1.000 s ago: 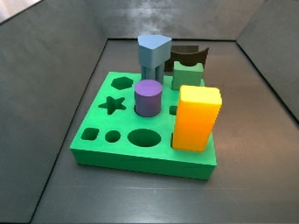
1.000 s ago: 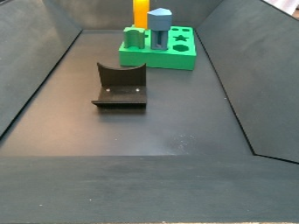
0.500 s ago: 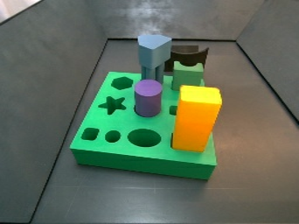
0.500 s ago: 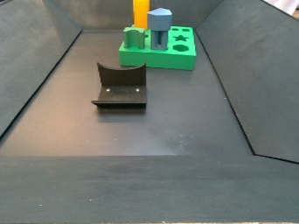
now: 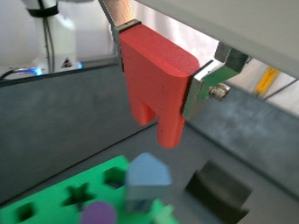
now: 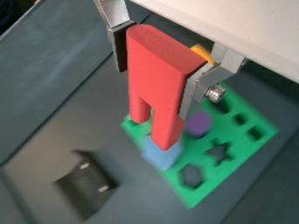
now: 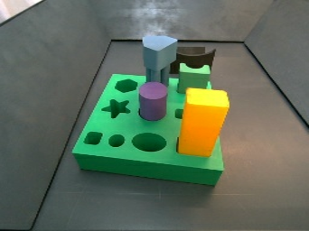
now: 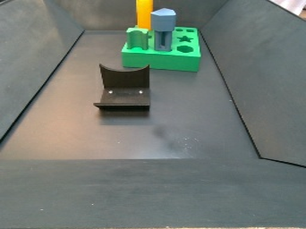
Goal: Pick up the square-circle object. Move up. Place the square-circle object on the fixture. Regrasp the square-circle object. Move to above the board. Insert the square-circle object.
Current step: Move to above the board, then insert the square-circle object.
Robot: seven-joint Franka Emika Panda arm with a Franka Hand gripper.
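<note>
Jaws are clamping the red piece (image 5: pixel 158 74) by its narrow edges, so the gripper (image 6: pixel 163 74) is holding it high above the floor, long axis running down toward the board (image 6: pixel 251 131), forked end lowest. Board holes are carrying the grey-blue prism (image 7: pixel 157 56), purple cylinder (image 7: pixel 152 100) and yellow block (image 7: pixel 203 120). Only the wrist views are showing gripper and piece; both side views are showing the fixture (image 8: pixel 123 87) bare.

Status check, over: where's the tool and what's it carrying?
Tool high above board, out of both side views. Shut on red square-circle object. Fixture empty. Purple cylinder, yellow block already seated.
</note>
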